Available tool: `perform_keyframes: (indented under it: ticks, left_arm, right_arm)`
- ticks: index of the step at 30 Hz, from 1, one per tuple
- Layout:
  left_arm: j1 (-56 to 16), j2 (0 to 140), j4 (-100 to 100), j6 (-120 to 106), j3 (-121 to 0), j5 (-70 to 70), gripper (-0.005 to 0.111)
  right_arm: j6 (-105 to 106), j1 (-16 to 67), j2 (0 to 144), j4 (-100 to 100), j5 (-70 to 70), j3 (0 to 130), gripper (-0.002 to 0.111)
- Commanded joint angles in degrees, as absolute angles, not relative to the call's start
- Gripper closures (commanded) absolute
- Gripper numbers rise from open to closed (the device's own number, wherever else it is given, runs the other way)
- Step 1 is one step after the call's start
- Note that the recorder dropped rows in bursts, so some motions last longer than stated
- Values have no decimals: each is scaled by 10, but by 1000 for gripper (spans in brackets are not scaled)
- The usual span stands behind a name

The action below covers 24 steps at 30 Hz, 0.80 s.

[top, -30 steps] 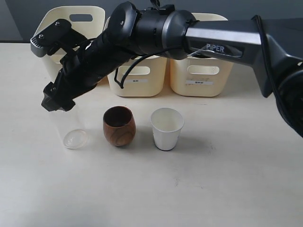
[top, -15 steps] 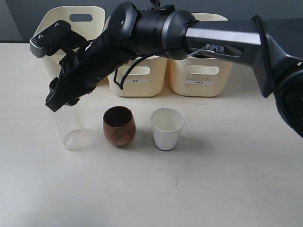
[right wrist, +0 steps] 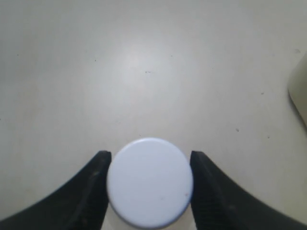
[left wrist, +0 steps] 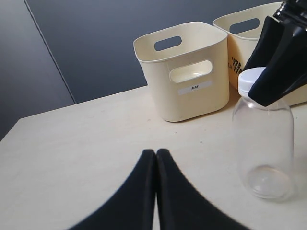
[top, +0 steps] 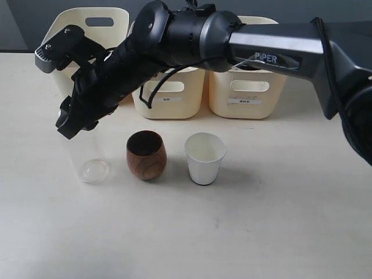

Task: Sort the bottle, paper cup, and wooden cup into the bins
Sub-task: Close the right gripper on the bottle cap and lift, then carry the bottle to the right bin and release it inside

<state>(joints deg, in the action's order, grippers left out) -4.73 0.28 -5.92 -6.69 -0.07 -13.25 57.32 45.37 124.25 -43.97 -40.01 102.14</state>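
Note:
The clear bottle stands at the table's left, and my right gripper is shut on its white cap, one finger touching each side. From the left wrist view the bottle looks to be resting on the table, a black right fingertip against its cap. The dark brown wooden cup and the white paper cup stand upright to the right of the bottle. Three cream bins line the back. My left gripper is shut on nothing, low over the table near the bottle.
The right arm reaches across from the right, in front of the left bin and the middle bin. A dark wall runs behind the bins. Bare table lies in front of the cups.
My right gripper's jaws have closed from wide open onto the bottle's cap. The wrist has stayed in about the same place. Both cups are where they were.

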Motion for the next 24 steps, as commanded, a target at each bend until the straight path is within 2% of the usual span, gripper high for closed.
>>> perform_keyframes:
  ticks: [1,24]
  left_arm:
    - [-45,0,-61,-66,0,-130,107]
    - [-45,0,-61,-66,0,-129,107]
  right_arm:
    - [585,453,1194,-425,-402,1026,109]
    - [361,450,886,-89,-312,852,109]
